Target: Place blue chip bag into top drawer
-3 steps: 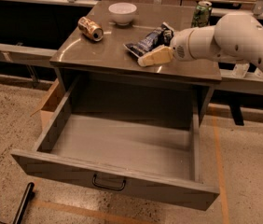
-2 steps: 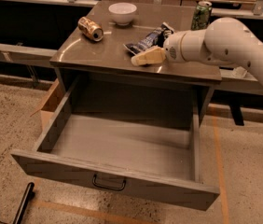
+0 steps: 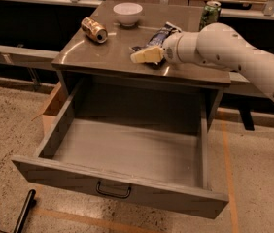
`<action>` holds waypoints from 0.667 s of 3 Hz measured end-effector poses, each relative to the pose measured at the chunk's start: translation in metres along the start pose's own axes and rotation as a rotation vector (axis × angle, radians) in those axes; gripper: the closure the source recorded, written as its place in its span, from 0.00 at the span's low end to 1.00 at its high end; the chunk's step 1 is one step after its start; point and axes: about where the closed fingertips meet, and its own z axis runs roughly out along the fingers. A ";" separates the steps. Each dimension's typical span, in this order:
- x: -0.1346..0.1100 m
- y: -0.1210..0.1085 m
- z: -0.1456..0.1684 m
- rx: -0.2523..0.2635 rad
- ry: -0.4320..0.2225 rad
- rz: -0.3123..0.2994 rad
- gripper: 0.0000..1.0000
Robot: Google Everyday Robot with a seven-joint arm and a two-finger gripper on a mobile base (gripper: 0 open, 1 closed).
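The blue chip bag point(image 3: 157, 36) lies crumpled on the cabinet top, right of centre. My gripper point(image 3: 146, 56) is down at the bag's near end, its cream tip over the bag's front edge, and the white arm reaches in from the right. The bag's near end is hidden behind the gripper. The top drawer point(image 3: 127, 191) is pulled far out below the cabinet top. Its inside is bare, and its dark handle point(image 3: 113, 191) sits at the centre of the front panel.
An orange can point(image 3: 94, 29) lies on its side at the cabinet top's left. A white bowl point(image 3: 128, 12) stands at the back and a green can point(image 3: 210, 13) at the back right. A cardboard box point(image 3: 52, 108) stands left of the drawer. A black object point(image 3: 24, 211) lies on the floor.
The arm has shifted a little to the left and the gripper has moved along the bag's near end. The bag has shifted and turned a little; the drawer looks unmoved.
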 end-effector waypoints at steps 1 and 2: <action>-0.005 -0.015 0.009 0.055 -0.020 0.009 0.00; -0.005 -0.032 0.015 0.113 -0.029 0.018 0.00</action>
